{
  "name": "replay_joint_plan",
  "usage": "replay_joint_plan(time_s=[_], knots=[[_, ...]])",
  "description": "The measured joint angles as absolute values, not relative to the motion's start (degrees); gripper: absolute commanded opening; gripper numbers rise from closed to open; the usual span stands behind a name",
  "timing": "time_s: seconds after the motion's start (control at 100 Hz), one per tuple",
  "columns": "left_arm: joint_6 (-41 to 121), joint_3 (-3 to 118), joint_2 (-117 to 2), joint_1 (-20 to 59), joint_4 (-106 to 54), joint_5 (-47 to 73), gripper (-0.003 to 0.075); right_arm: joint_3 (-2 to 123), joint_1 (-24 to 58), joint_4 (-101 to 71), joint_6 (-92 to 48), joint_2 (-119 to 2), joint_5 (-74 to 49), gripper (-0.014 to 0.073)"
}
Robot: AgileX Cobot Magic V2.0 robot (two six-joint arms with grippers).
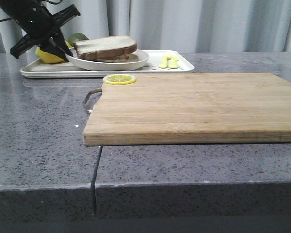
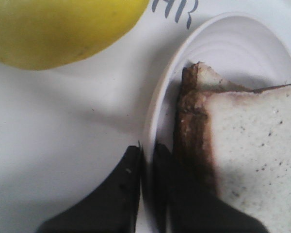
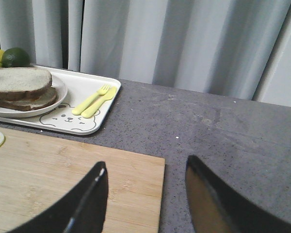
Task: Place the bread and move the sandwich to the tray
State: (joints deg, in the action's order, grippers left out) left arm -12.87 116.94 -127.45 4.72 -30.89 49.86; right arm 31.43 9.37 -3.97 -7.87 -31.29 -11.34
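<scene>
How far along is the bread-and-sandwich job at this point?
Nearly finished. Done: the thick brown-crusted bread slice tops the sandwich, and the shallow round white plate sits on the flat white rectangular tray. In hand: the left tool is shut on the plate's rim. Left: letting go and pulling back. The right tool hangs open over the wooden cutting board.

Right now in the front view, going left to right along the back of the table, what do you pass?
Left claw shut on the plate's rim → sandwich on the plate → yellow fork and spoon → bare right end of the tray.
</scene>
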Motion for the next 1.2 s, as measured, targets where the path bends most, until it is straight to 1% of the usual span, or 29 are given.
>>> replay_joint_plan(time_s=[0.12,0.21,0.46,0.72,0.86,1.0,1.1,1.2], knots=[[-12.87,117.01,-127.45,4.72,-30.89,49.86,0.0209,31.43,9.37,-3.97,-7.87,-31.29,-11.34,0.0383],[-12.87,117.01,-127.45,4.72,-30.89,49.86,0.0247,31.43,9.37,-3.97,-7.87,-31.29,-11.34,0.0383],[-12.87,117.70,-127.45,4.72,-29.46,50.69,0.0248,31.43,9.37,-3.97,-7.87,-31.29,-11.34,0.0383],[-12.87,122.50,-127.45,4.81,-23.03,57.58,0.0248,31.43,9.37,-3.97,-7.87,-31.29,-11.34,0.0383],[-12.87,128.53,-127.45,4.81,-19.41,62.85,0.0246,31.43,9.37,-3.97,-7.87,-31.29,-11.34,0.0383],[-12.87,137.67,-127.31,4.81,-15.25,69.24,0.0242,31.43,9.37,-3.97,-7.87,-31.29,-11.34,0.0383],[-12.87,143.27,-125.87,4.81,-14.04,71.36,0.0242,31.43,9.37,-3.97,-7.87,-31.29,-11.34,0.0383],[-12.57,146.32,-122.91,4.81,-13.77,72.09,0.0242,31.43,9.37,-3.97,-7.87,-31.29,-11.34,0.0383]])
